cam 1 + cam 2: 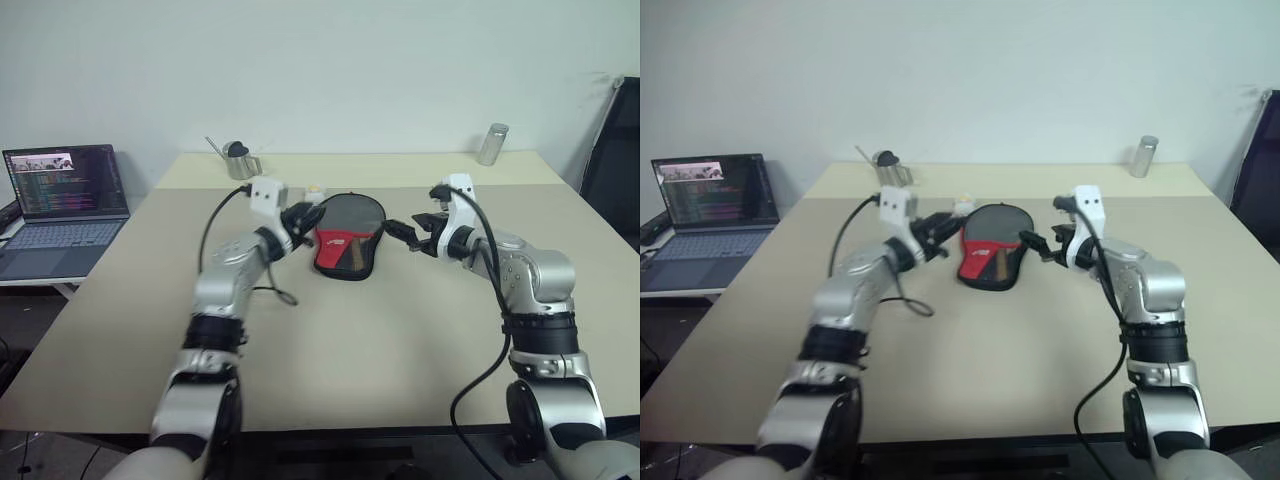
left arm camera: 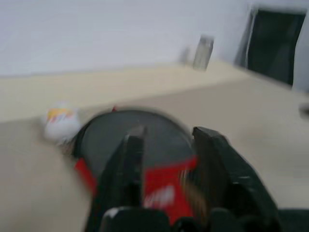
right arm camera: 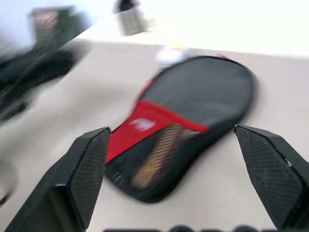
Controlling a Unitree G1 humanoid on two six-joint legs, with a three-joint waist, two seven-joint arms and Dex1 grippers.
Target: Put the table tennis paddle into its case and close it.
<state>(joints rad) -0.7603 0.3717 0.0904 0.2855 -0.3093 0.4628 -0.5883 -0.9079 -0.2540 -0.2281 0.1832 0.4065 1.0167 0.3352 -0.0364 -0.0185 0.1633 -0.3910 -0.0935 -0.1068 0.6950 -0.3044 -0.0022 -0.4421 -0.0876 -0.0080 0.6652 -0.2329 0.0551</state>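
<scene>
A beige table fills the scene; near its middle lies the case, a soft paddle-shaped pouch with a dark grey round end, a red panel with white lettering and a black mesh pocket, flat on the surface between the two arms. Through the mesh, in the right wrist view, a light wooden handle shows, so the table tennis paddle appears to sit inside already; whether the zip is shut cannot be told.

The left gripper hovers just beside the case's left edge, its fingers parted around a narrow gap with nothing between them; the right gripper hangs just off the case's right edge, its jaws spread wide and empty.

Judged from its look, the case is light, with limp fabric over a stiff bat; it probably slides easily on the smooth table, so one gripper likely needs to pin the flat round end while the other works the zip along the edge; the rim seam looks like the best hold, as the mesh may snag.

A small white ball rests just beside the round end.
</scene>
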